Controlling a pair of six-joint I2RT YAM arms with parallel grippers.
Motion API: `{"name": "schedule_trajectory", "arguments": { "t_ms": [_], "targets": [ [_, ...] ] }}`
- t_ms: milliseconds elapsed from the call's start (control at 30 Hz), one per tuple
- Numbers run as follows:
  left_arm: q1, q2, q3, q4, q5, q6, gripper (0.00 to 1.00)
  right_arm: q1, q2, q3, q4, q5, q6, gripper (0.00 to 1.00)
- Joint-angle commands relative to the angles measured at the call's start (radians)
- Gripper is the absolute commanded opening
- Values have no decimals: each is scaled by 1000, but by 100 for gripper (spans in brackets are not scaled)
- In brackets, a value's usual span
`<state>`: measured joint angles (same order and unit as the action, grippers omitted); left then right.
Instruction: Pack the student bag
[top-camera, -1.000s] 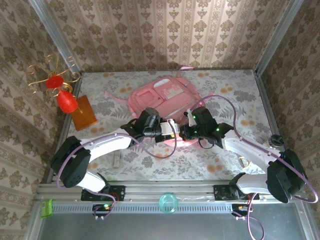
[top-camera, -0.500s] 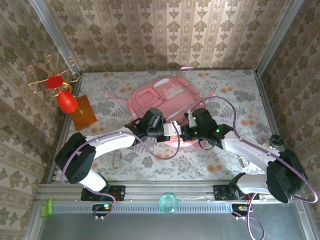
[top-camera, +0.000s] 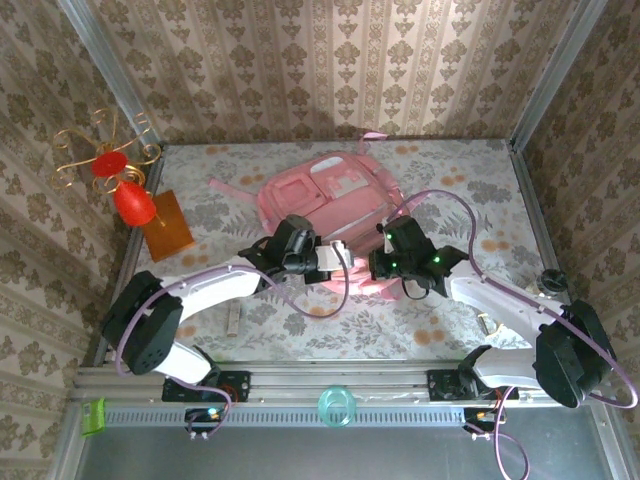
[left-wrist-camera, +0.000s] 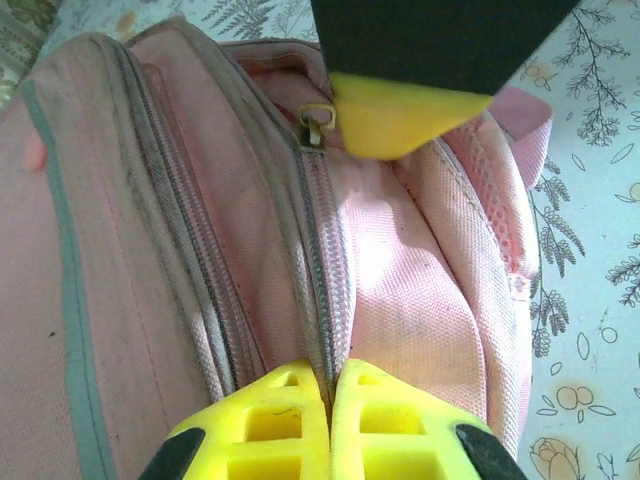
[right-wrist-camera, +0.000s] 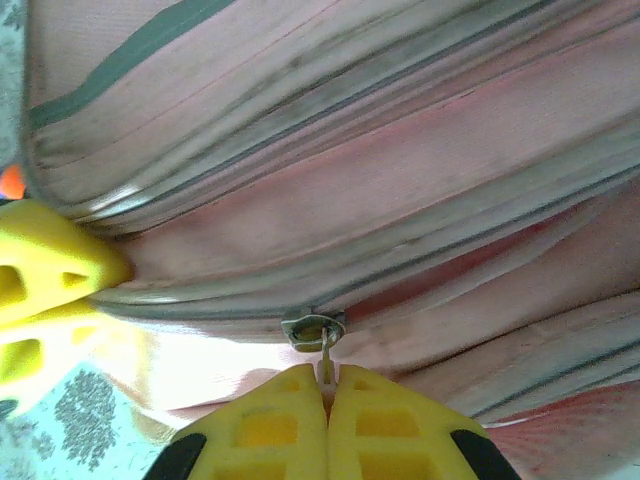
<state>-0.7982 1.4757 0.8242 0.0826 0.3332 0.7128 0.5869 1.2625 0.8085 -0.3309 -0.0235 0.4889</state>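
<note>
- Left gripper (left-wrist-camera: 330, 378) has its yellow fingers pressed together, pinching a fold of fabric and zip seam on the near end of the student bag (top-camera: 322, 190)
- Right gripper (right-wrist-camera: 327, 380) is likewise closed, its fingertips nipping the thin tab that hangs from the zip slider (right-wrist-camera: 314, 329)
- The two grippers face each other across a short stretch of the same zip line, near but apart; in the left wrist view the right gripper's yellow fingertip sits just beside the slider
- The left arm (top-camera: 215, 288) has its elbow folded low at the near left corner of the table (top-camera: 470, 180), with the white forearm angling in toward the middle and the wrist turned to the right
- The right arm (top-camera: 500, 305) mirrors it: elbow at the near right corner, forearm slanting in, wrist turned to the left
- The bag lies flat in the middle of the floral table, its rounded pocketed face upward, its near edge under both grippers, with pink straps trailing out to the left and toward the far wall
- A red ornament (top-camera: 132, 203) stands well apart at the left edge
</note>
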Motion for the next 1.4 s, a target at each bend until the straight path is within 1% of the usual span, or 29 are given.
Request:
{"name": "schedule_trajectory", "arguments": {
  "t_ms": [0,100,167,233,333,400,433,500,600,667,767,833,900,967,1067,1200,1300,1367],
  "targets": [
    [50,-40,-22,-10,-52,39,0,-9,-24,40,-169,191,-29,0],
    [68,-61,-34,-20,-40,54,0,-17,-9,54,-201,262,-44,0],
    [89,-78,-42,-28,-23,57,0,-39,-5,51,-201,274,-48,0],
    [124,-91,-39,-60,17,46,0,-76,-5,39,-198,263,-53,0],
    [166,-98,-37,-97,30,38,0,-114,-28,16,-144,202,-62,0],
    [193,-94,-37,-94,35,15,0,-113,-62,-9,-68,110,-72,0],
    [211,-87,-31,-93,61,-4,1,-110,-76,-22,-33,56,-67,0],
    [238,-64,-5,-108,120,-45,22,-96,-100,-49,55,-46,-57,0],
    [219,-74,17,-126,160,-75,42,-58,-115,-58,117,-111,-45,0],
    [191,-106,14,-99,162,-109,50,-42,-111,-54,138,-151,-34,0],
    [132,-146,10,-65,145,-131,54,-16,-93,-43,156,-181,-30,0],
    [86,-143,23,-62,114,-120,54,-2,-81,-36,165,-192,-34,0],
    [47,-110,59,-88,91,-97,52,8,-71,-29,173,-198,-32,0],
    [18,-64,98,-115,77,-79,48,12,-65,-25,179,-204,-32,0],
    [-16,2,151,-142,44,-40,46,17,-61,-23,184,-211,-29,0],
    [-36,59,204,-203,61,-7,42,21,-63,-30,191,-207,-18,0],
    [-35,67,198,-205,91,4,41,22,-64,-36,200,-204,-12,0],
    [-36,80,197,-208,86,8,41,22,-66,-37,203,-204,-12,0]
  ]
}}
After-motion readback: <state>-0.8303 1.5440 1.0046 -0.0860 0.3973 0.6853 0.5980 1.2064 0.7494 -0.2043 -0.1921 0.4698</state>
